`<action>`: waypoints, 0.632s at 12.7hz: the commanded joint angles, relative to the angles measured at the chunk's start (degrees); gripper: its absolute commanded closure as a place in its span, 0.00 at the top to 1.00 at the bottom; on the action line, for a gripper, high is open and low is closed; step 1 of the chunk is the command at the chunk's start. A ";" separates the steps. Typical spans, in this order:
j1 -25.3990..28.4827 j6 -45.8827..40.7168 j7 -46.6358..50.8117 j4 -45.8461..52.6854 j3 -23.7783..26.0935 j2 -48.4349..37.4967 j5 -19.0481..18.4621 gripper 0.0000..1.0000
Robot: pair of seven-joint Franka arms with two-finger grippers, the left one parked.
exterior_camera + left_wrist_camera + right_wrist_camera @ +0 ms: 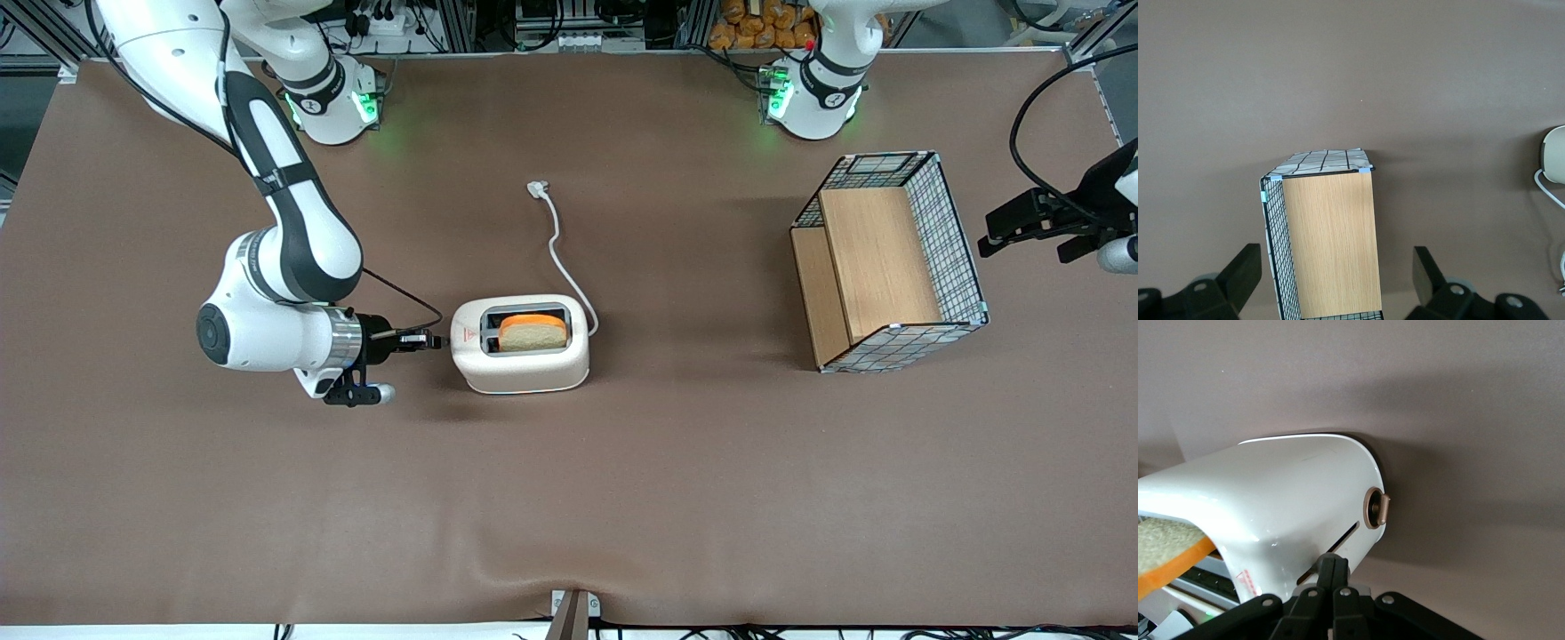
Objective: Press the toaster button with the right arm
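The white toaster (520,356) stands mid-table with a slice of toast (532,332) in one slot. Its short end with the red triangle (461,336) faces the right arm (293,249). My gripper (435,340) is shut with nothing held, tilted steeply down, its tips right at that end. In the right wrist view the shut fingertips (1334,561) cover most of the pale-grey toaster button (1319,560) at the lower end of the lever slot (1341,538) and seem to touch it. A bronze round dial (1375,508) sits beside the slot.
The toaster's white cord (560,249) runs away from the front camera to a plug (538,188) lying on the brown table (569,498). A wire-and-wood basket (889,262) lies toward the parked arm's end of the table.
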 commanded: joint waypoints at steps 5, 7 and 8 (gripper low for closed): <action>1.23 4.43 -3.45 -0.50 -0.27 2.45 1.85 0.00; 1.23 5.48 -3.62 -0.50 -0.27 2.88 1.85 0.00; 1.58 6.62 -4.41 -1.54 -0.27 2.89 1.94 0.00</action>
